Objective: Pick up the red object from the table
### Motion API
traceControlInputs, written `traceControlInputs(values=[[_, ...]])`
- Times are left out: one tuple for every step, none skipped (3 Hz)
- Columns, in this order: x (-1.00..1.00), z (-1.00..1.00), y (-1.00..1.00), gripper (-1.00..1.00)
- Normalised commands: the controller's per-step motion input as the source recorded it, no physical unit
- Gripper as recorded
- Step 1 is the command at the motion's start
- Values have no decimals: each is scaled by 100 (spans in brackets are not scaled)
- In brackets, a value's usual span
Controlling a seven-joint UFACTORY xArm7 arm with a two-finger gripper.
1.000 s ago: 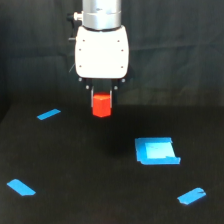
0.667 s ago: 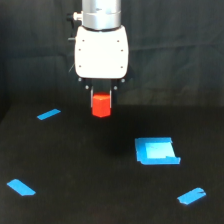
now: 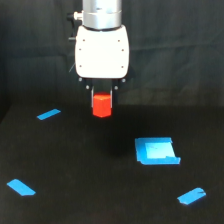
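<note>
Left side of the table (image 3: pixel 60 165): two tape strips, one far-left near (image 3: pixel 21 187), one further back (image 3: pixel 48 114). Both well apart from the action, no snag risk.

Centre: gripper (image 3: pixel 102 100) hangs under the white wrist housing, fingers visible below it. Red block (image 3: pixel 101 105) sits between them, its top tucked up under the housing; looks clamped and clear of the table, though the black surface makes the gap hard to judge.

Risks from here:
- Only the block's upper part seems pinched, so a shallow grip could let it slip or twist out on a fast move.
- Hex faces: if the pads sit on edges rather than flats, it may rotate.
- A drop would likely roll.

Right: blue square (image 3: pixel 156 150) and another strip (image 3: pixel 191 196), near the front. A dropped block could land on them.
</note>
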Motion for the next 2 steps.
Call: traceControlInputs(values=[[-1, -3, 7, -100], [11, 0, -15, -100]])
